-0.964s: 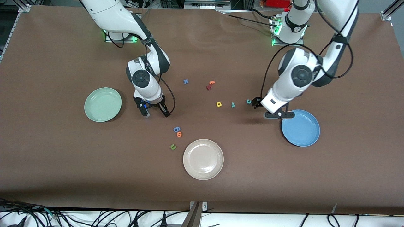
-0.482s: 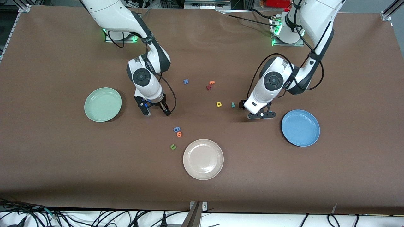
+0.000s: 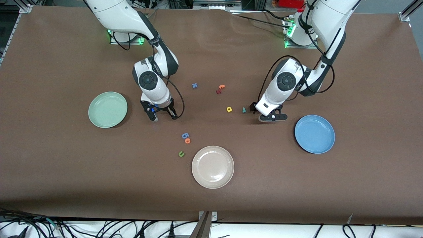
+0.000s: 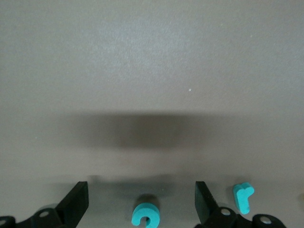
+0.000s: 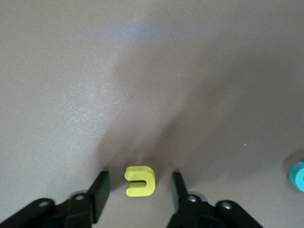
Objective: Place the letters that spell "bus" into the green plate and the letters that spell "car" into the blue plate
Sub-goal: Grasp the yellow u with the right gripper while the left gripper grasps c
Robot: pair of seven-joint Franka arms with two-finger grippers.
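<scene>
Right gripper: the right gripper (image 3: 162, 114) is low over the table (image 3: 66, 185), at 3 o'clock from the green plate (image 3: 107, 109) in the front view.
Right fingers: they are spread, one on each side of the yellow "u" (image 5: 140, 180), and the right wrist view shows a slim gap on both sides.
Yellow "u": it lies flat on the table between those fingers.
Teal piece: a teal piece (image 5: 298, 175) is cut off at the edge of the right wrist view, so its letter cannot be told.
Left gripper: the left gripper (image 3: 269, 115) is low over the table, at 10 o'clock from the blue plate (image 3: 314, 134).
Left fingers: they are spread wide and touch nothing.
Teal "c": the teal "c" (image 4: 144, 214) lies flat between the left fingers, clear of both.
Teal "r": the teal "r" (image 3: 244, 110) lies just outside one left finger, at 9 o'clock from the left gripper.
Yellow "a": the yellow "a" (image 3: 229, 109) is at 9 o'clock from the "r".
Other letters: a blue "x" (image 3: 194, 85), an orange "t" (image 3: 222, 86) and a dark red letter (image 3: 218, 91) lie at 12 o'clock from the cream plate (image 3: 212, 167).
Near the cream plate: a blue "g" (image 3: 185, 135), an orange "o" (image 3: 187, 140) and a green "u" (image 3: 181, 153) lie at 10 o'clock from it.
</scene>
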